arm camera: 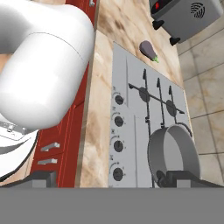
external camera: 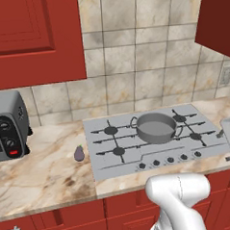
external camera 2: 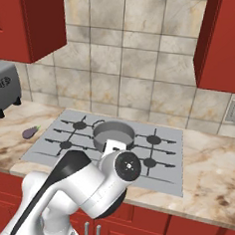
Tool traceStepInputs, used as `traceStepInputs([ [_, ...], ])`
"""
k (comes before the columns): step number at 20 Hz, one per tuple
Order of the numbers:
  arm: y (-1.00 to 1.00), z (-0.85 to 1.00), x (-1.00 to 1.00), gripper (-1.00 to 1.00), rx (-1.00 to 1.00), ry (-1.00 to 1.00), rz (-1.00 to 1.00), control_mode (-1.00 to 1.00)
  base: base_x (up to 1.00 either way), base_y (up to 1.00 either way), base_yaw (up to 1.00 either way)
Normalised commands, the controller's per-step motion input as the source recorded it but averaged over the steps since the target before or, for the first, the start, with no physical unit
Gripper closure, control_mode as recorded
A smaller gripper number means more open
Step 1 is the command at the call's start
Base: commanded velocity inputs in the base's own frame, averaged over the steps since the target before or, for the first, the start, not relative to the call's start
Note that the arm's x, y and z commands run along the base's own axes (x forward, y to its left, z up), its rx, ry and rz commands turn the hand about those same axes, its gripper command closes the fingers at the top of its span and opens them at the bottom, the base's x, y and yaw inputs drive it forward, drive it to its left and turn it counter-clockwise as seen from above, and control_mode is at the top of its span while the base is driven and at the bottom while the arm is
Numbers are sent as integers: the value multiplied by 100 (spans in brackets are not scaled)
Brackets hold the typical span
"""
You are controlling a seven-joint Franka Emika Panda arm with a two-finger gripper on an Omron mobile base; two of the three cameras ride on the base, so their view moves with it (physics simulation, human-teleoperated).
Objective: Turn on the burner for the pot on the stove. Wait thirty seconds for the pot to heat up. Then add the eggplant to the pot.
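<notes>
The grey pot point(external camera: 156, 127) point(external camera 2: 114, 134) point(arm camera: 173, 153) sits on a black grate at the stove's centre, with nothing showing inside it. The light-grey stove point(external camera: 102, 158) point(external camera 2: 160, 174) point(arm camera: 135, 131) has a row of dark knobs point(external camera: 170, 159) point(arm camera: 118, 145) along its front. The small purple eggplant point(external camera: 79, 153) point(external camera 2: 31, 131) point(arm camera: 148, 50) lies on the counter just left of the stove. My gripper point(arm camera: 113, 180) is open, with its tips wide apart and nothing between them. It hovers off the stove's right end, looking along the knob row.
A grey toaster oven point(external camera: 6, 126) point(external camera 2: 2, 93) point(arm camera: 183, 15) stands on the counter at the far left. Red cabinets point(external camera: 32, 37) hang above, and red drawers point(external camera: 70, 221) run below. My white arm point(external camera 2: 99, 183) blocks the stove's front in the right base view.
</notes>
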Motion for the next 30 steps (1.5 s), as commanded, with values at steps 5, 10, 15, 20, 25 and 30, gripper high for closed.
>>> traceStepInputs([
  [5,0,0,0,-100,0,0,0,-100,0,0,0],
  [10,0,0,0,-100,0,0,0,-100,0,0,0],
  [15,0,0,0,-100,0,0,0,-100,0,0,0],
  [20,0,0,0,-100,0,0,0,-100,0,0,0],
  [25,0,0,0,-100,0,0,0,-100,0,0,0],
  [30,0,0,0,-100,0,0,0,-100,0,0,0],
])
